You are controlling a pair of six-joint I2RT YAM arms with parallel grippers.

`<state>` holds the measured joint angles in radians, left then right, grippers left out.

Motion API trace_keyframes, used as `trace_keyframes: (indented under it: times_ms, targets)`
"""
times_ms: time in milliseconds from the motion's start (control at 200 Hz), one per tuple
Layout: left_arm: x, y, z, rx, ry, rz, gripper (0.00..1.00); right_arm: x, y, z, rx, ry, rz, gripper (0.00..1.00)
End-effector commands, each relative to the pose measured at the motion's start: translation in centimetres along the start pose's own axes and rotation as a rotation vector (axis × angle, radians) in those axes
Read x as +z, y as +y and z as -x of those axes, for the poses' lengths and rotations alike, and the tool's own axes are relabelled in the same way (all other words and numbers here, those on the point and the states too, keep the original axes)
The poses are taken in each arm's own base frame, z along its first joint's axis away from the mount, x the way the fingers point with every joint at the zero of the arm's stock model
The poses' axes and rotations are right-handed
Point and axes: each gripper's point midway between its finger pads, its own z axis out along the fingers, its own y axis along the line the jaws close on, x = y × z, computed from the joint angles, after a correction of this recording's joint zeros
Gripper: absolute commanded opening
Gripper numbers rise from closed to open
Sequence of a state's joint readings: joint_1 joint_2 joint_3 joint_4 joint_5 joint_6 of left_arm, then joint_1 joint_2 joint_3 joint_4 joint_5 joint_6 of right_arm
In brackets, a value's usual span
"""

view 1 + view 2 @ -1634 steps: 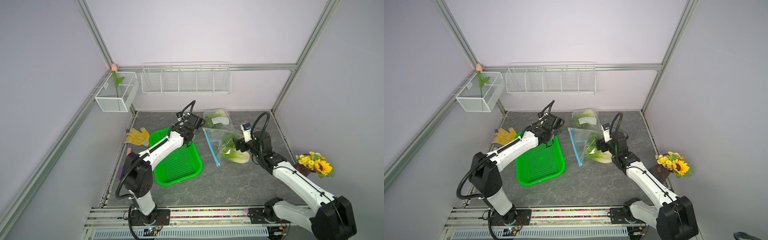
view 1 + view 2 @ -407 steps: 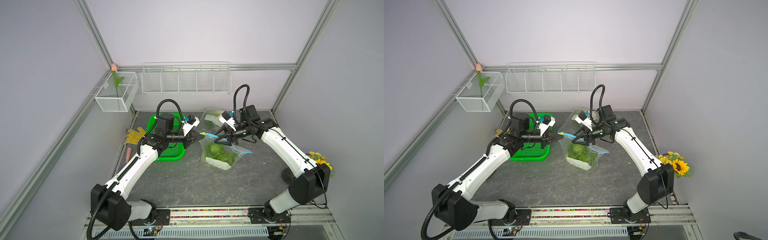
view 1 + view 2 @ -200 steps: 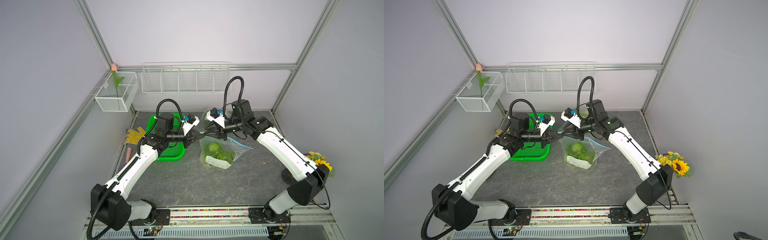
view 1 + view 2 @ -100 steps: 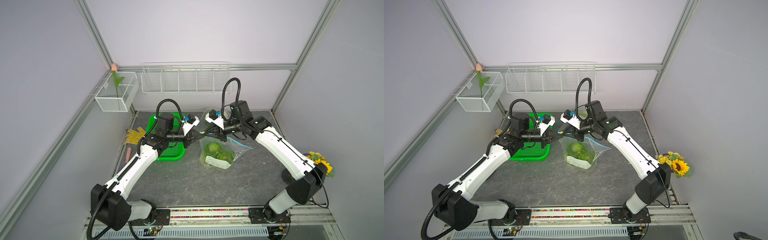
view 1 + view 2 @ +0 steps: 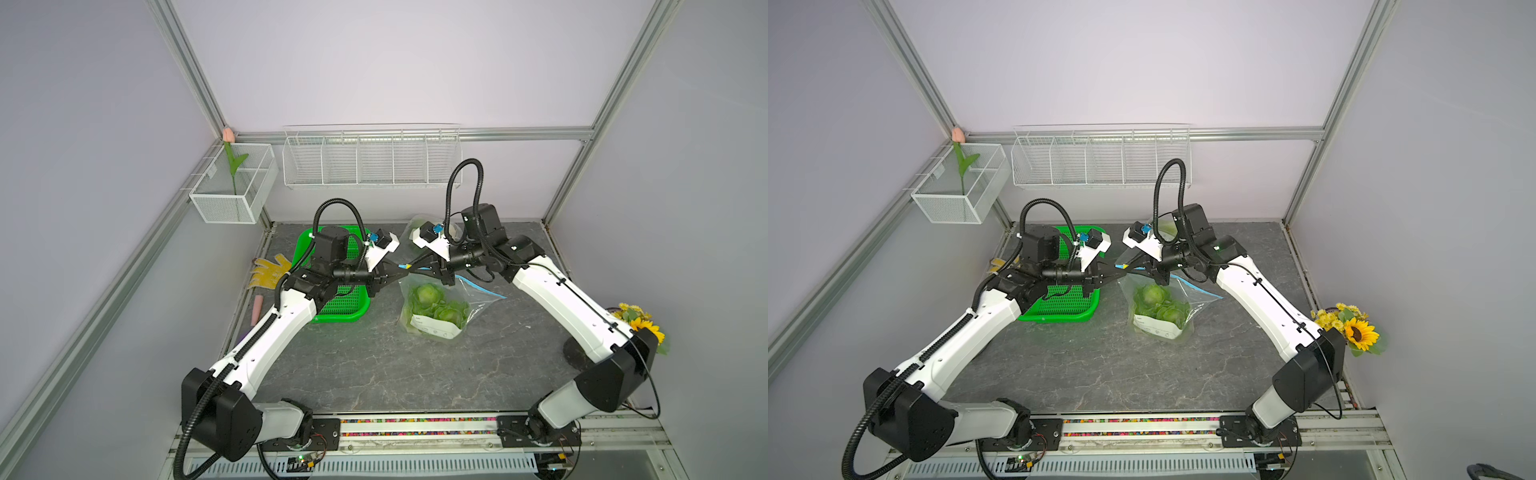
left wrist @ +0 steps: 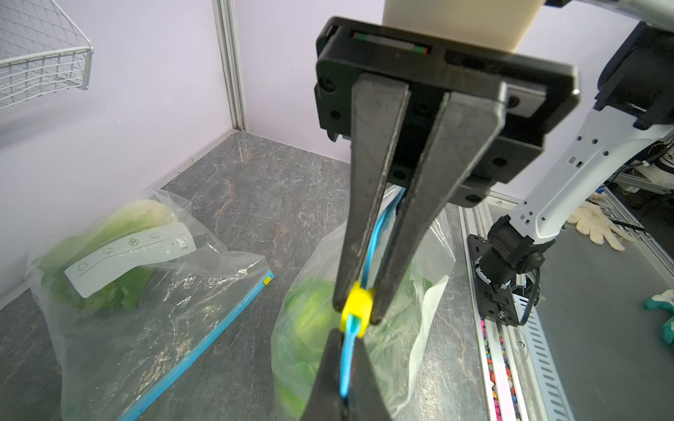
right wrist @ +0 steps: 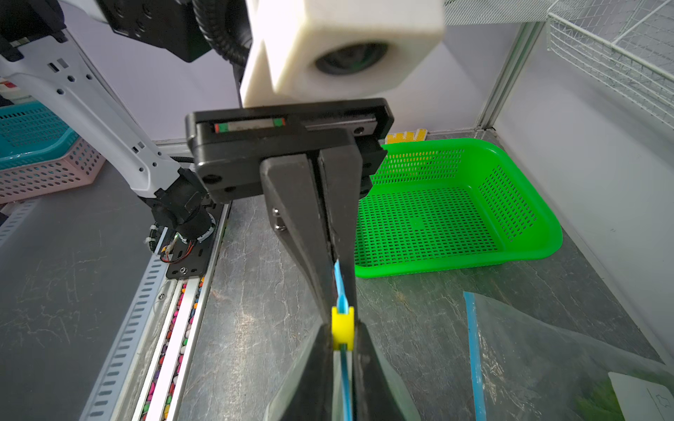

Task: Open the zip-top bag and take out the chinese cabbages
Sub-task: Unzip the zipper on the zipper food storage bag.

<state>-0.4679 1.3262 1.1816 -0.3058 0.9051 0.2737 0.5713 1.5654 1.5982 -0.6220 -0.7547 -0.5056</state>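
Note:
The zip-top bag (image 5: 478, 299) (image 5: 1200, 305) hangs upright by its top over the table, with the green chinese cabbages (image 5: 428, 296) (image 5: 1154, 294) (image 6: 313, 317) inside it. My left gripper (image 5: 400, 271) (image 5: 1118, 270) (image 6: 346, 339) is shut on the bag's blue zip strip (image 6: 345, 364) at its end. Tip to tip with it, my right gripper (image 5: 412, 266) (image 5: 1130, 267) (image 7: 343, 330) is shut on the yellow slider (image 6: 355, 304) (image 7: 343, 326), one finger on each side.
A green perforated basket (image 5: 345, 299) (image 7: 437, 218) lies under the left arm. A second bag of greens (image 5: 415, 224) (image 6: 120, 255) lies at the back. A yellow glove (image 5: 270, 272) is at the left edge, a sunflower bunch (image 5: 640, 324) at the right, wire racks (image 5: 370, 158) on the wall.
My right gripper has closed its fingers onto the yellow slider next to the left gripper's tips. The left gripper has kept its hold and place.

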Motion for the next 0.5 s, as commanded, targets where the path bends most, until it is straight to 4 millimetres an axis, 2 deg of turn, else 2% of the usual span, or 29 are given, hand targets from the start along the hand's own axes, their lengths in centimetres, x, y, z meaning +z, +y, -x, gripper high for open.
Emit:
trace_keyframes:
  times_ms: [0, 150, 290, 495]
  targets:
    - [-0.4, -0.1, 0.3, 0.028, 0.001, 0.017, 0.00, -1.5, 0.0, -0.1, -0.015, -0.008, -0.033, 0.12]
    - [-0.6, -0.1, 0.6, 0.029, -0.005, 0.025, 0.00, -2.4, -0.1, -0.6, -0.019, -0.005, -0.056, 0.12]
    - [-1.3, 1.1, 0.6, -0.008, -0.010, 0.088, 0.00, -3.5, -0.4, -1.2, -0.017, 0.000, -0.088, 0.12]
    - [-3.9, 3.6, 0.5, -0.053, -0.042, 0.227, 0.00, -4.8, -0.3, -2.1, 0.014, 0.019, -0.108, 0.12]
